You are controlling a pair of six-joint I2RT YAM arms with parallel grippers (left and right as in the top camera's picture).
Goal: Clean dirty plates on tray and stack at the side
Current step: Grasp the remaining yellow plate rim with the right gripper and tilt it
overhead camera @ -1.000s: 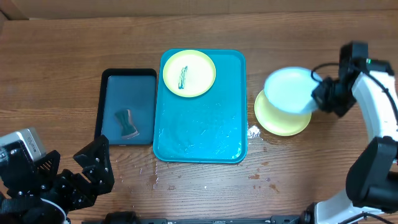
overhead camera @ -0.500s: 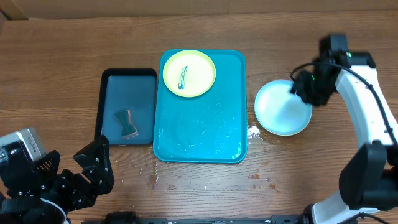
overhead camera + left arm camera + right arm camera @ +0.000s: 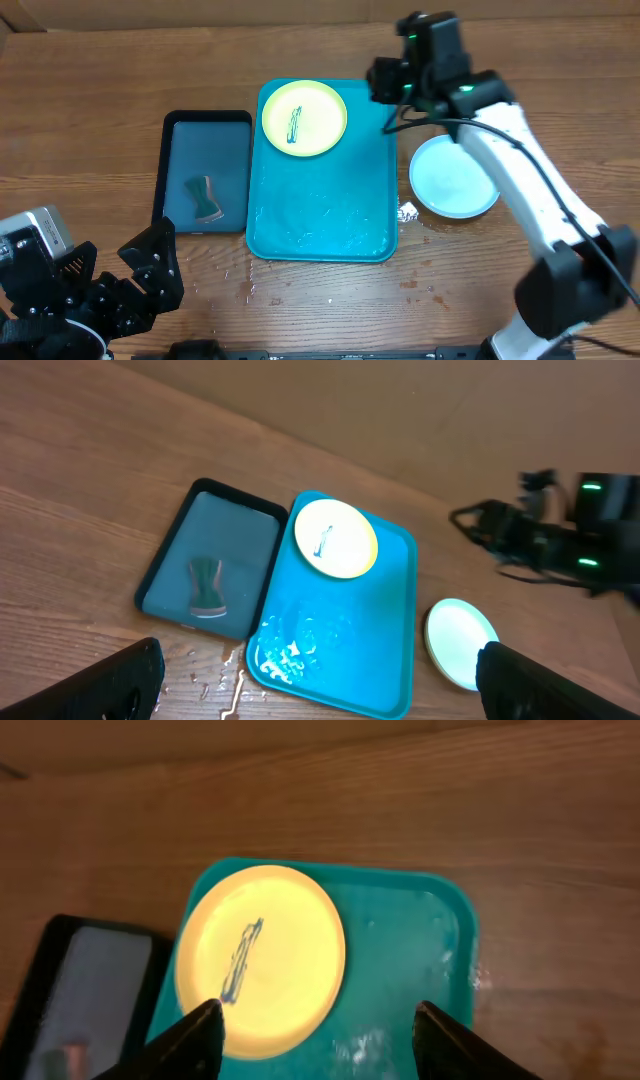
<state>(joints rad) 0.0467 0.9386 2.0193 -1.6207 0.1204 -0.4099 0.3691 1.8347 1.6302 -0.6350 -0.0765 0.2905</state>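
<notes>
A yellow-green plate with a dark teal smear lies at the far end of the turquoise tray. To the right of the tray a light blue plate rests on the table; a yellow-green edge peeks out beneath it in the left wrist view. My right gripper hovers over the tray's far right corner, open and empty. In the right wrist view its fingertips frame the smeared plate and the tray. My left gripper hangs open and empty at the near left, far from the tray.
A black tray left of the turquoise one holds a small dark scrubber. Water droplets lie on the tray's floor and on the wood in front of it. A small wet patch glints by the tray's right edge.
The right gripper set the light blue plate down on the yellow-green plate beside the tray, opened, and swung left and back to above the tray's far right corner. The left arm stayed still.
</notes>
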